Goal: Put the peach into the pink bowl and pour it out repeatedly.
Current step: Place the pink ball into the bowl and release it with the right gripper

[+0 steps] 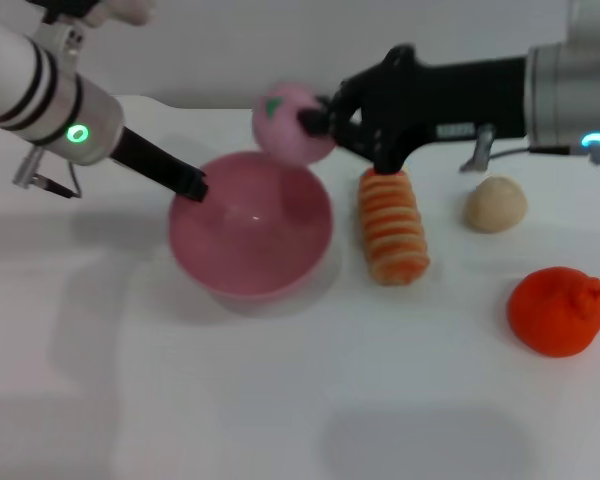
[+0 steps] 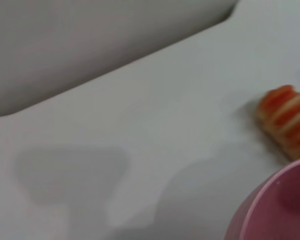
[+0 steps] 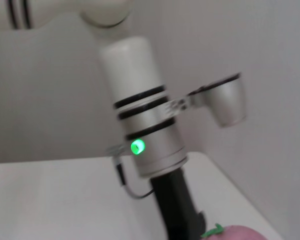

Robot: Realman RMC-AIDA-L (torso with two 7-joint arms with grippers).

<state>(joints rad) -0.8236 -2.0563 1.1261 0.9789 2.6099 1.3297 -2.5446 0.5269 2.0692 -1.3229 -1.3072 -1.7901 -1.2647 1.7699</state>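
One orange-red fruit [image 1: 557, 311], nearest the camera, on the white desk [image 1: 280, 400] toward the right side, standing alone.

One beige round ball [image 1: 496, 204], farther back on the right, apart from the orange-red fruit.

One orange-and-cream striped roll [image 1: 392, 227], lying lengthwise just beside the bowl on its right; also seen in the left wrist view [image 2: 286, 121], next to the bowl's rim.

One pink bowl [image 1: 251, 226], held just above the desk by the left claw, left of centre. Contents: none visible; the interior shows only bare glossy pink.

One peach [image 1: 293, 122], pink with a green stem mark, held in the air above the far rim of the pink bowl, not touching it. A sliver of it with the green mark shows at the edge of the right wrist view [image 3: 235, 233].

Two claws. Right claw [image 1: 315, 118], black, reaching in from the right, closed around the peach. Left claw [image 1: 192, 186], black, at the bowl's left rim; it grips the rim, though the contact itself cannot be made out clearly.
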